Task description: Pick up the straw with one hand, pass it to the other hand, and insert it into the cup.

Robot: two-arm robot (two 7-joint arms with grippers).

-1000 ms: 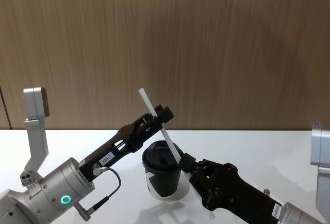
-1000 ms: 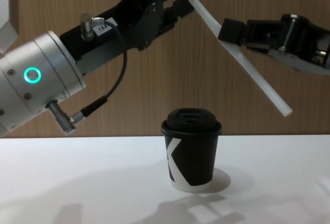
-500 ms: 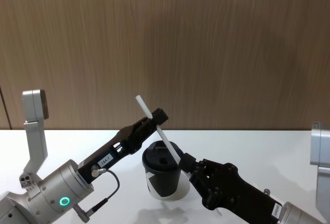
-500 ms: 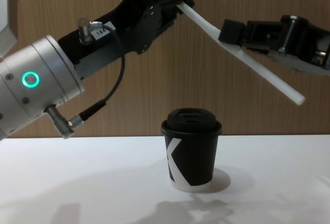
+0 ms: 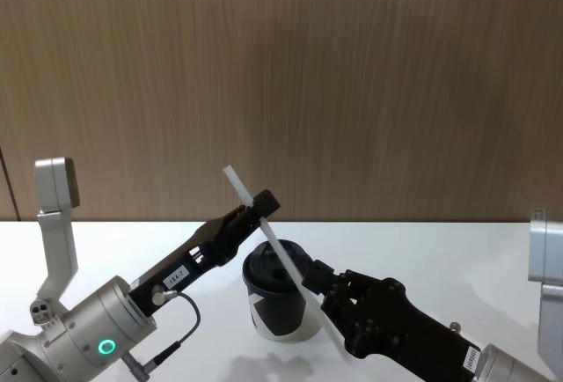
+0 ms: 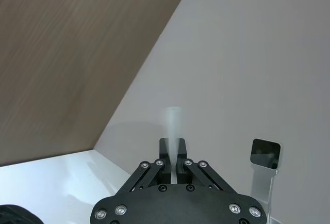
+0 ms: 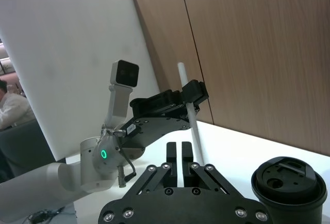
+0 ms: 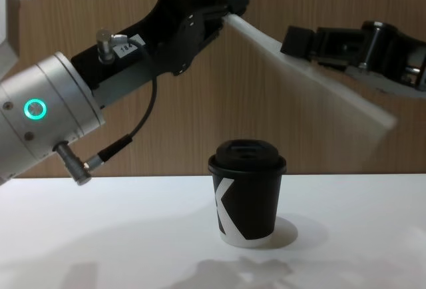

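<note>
- My left gripper (image 5: 261, 205) is raised above the cup (image 8: 247, 192), jaws clamped on the straw (image 8: 253, 32) near its upper end.
- The straw slants down to the right, in the air over the cup's lid.
- My right gripper (image 7: 179, 149) is beside the cup, jaws nearly together; the straw runs just beside them.
- The cup stands upright on the table (image 8: 100, 222).

Bright, even overhead light, soft shadows on table (image 8: 100, 222) beside cup (image 8: 247, 196).
</note>
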